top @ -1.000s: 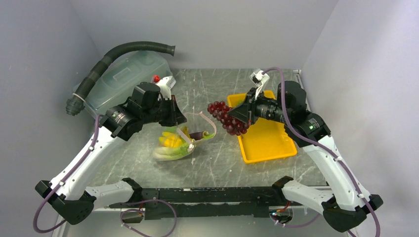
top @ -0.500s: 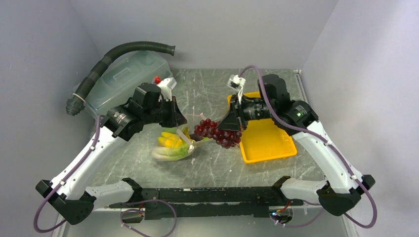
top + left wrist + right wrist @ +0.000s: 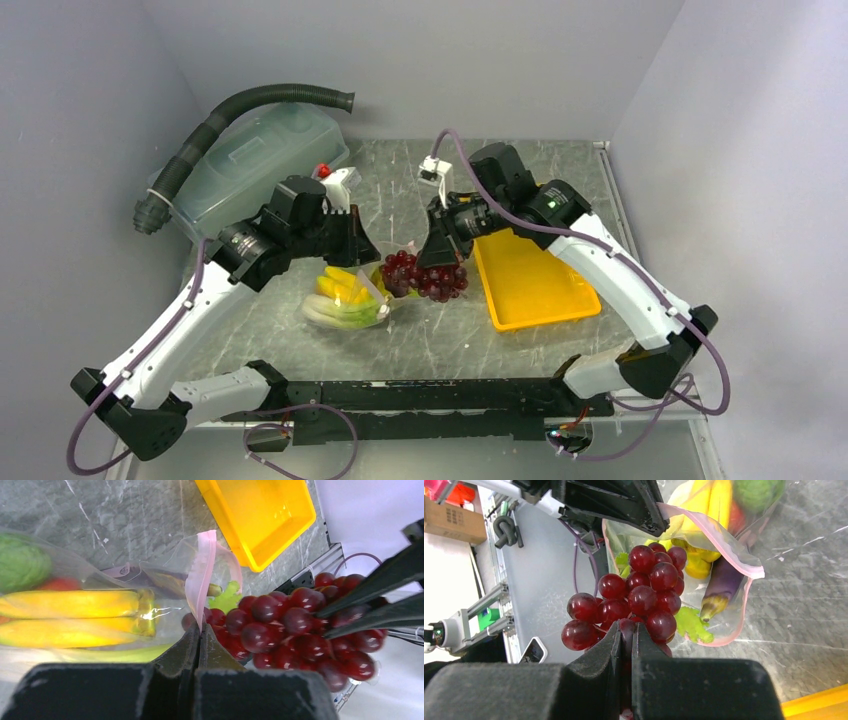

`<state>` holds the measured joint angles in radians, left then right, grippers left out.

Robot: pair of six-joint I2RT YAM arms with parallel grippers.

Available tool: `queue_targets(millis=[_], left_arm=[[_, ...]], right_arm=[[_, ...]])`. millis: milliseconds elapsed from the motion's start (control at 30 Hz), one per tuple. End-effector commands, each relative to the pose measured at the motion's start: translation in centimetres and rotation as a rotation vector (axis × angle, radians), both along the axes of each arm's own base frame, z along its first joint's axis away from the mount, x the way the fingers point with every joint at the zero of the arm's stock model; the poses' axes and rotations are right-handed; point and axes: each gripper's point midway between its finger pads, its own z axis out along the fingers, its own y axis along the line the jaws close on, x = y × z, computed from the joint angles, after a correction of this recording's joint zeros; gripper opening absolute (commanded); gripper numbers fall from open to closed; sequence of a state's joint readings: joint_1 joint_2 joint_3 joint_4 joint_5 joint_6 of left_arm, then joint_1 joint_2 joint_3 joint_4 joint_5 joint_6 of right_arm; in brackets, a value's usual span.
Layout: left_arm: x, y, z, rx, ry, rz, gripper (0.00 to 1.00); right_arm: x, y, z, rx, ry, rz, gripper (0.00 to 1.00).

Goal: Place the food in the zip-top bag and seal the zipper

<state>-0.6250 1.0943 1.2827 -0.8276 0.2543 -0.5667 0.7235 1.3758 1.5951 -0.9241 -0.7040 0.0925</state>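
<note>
Now | right gripper (image 3: 628,629) clenched on grapes (image 3: 642,599), 3 o'clock of bag (image 3: 165,560) | left gripper (image 3: 200,632) clamped on zipper (image 3: 201,580)

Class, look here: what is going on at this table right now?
The left gripper pinches the zip-top bag by its pink zipper, holding the mouth open. The right gripper, shut on the grapes, holds them right at that mouth. The bananas and eggplant already lie in the bag.
</note>
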Motion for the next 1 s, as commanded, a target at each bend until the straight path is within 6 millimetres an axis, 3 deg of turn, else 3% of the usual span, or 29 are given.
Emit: queue_targets(millis=[0, 367, 567, 967], left_arm=[[-0.3, -0.7, 1.9, -0.063, -0.068, -0.053, 0.00], [-1.4, -1.4, 2.0, -0.087, -0.075, -0.131, 0.00], [-2.1, -2.0, 2.3, -0.109, -0.089, -0.191, 0.00], [-2.3, -2.4, 2.6, -0.129, -0.082, -0.199, 0.00]], right_arm=[[-0.1, 1.3, 0.8, 0.024, -0.046, 0.040, 0.00], [-0.7, 3.9, -1.7, 0.011, 0.000, 0.157, 0.00], [0.1, 4.8, -3.1, -0.002, 0.022, 0.155, 0.00], [2.5, 6.9, -4.2, 0.105, 0.049, -0.087, 0.00]])
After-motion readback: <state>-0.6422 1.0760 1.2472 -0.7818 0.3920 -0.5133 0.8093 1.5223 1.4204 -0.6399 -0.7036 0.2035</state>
